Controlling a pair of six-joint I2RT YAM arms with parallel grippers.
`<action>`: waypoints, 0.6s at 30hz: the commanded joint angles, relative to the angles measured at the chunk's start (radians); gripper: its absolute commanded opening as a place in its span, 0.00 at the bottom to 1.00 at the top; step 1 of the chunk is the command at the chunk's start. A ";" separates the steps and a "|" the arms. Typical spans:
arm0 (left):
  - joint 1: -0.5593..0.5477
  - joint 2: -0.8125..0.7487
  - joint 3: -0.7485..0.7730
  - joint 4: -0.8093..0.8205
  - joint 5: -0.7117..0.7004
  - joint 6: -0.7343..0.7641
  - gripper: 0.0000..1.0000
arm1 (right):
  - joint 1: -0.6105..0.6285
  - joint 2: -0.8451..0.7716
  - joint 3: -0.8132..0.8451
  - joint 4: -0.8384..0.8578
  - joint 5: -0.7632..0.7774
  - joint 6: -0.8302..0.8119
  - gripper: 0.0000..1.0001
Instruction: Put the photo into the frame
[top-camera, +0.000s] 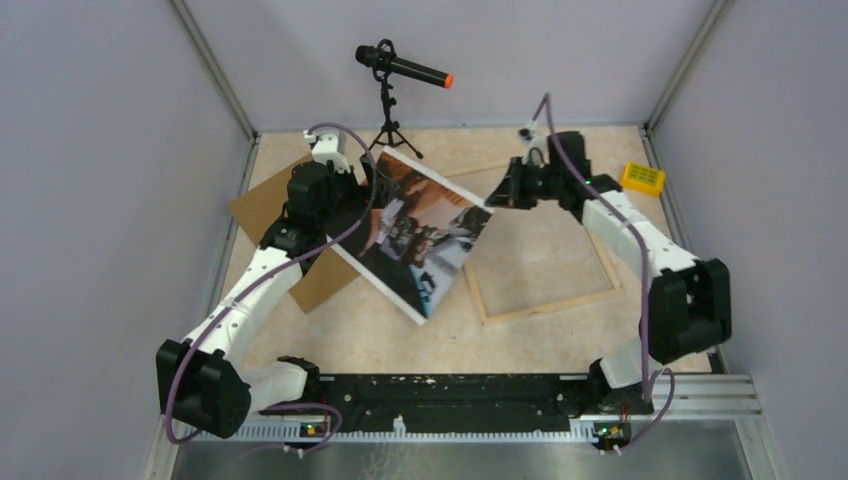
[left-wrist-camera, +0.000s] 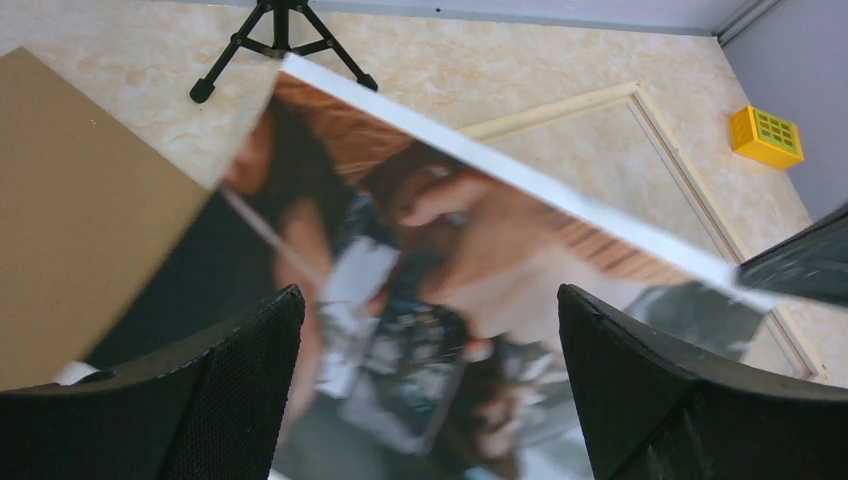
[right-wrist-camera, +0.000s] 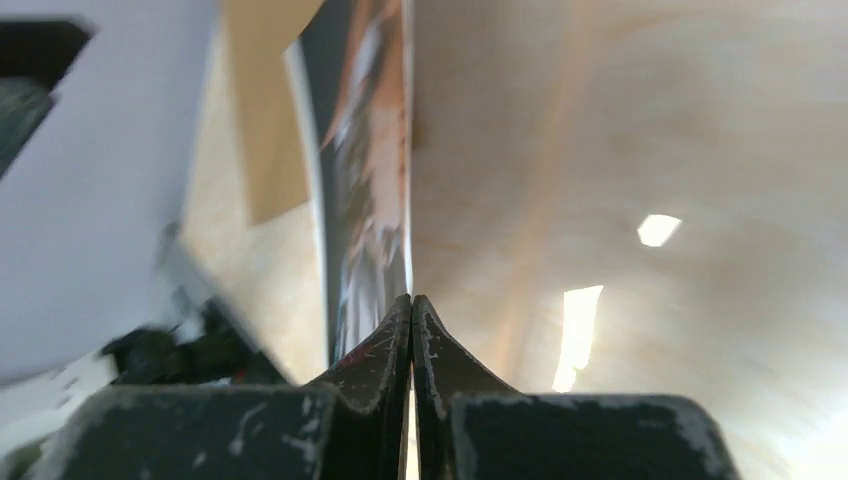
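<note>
A black microphone with an orange tip is sitting on a small black tripod at the far side of the table. The microphone is lying sideways on top, with its orange tip pointing to the right. The table top is looking pale and sandy, with cloudy marks. A flat brown board is lying on the table on the left, near the tripod, and part of it is hiding under other things. A small yellow block with a grid of little squares is sitting by itself near the far right corner, close to the wall. Plain grey walls are standing around the table on 3 sides.
</note>
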 joint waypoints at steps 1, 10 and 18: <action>-0.003 -0.022 0.067 -0.020 -0.004 -0.012 0.99 | -0.089 -0.187 0.099 -0.558 0.432 -0.361 0.00; -0.035 -0.009 0.079 -0.038 -0.016 -0.009 0.99 | -0.103 -0.463 0.278 -0.575 0.828 -0.669 0.00; -0.046 -0.020 0.068 -0.027 -0.024 0.000 0.99 | -0.092 -0.412 0.498 -0.503 0.924 -0.876 0.00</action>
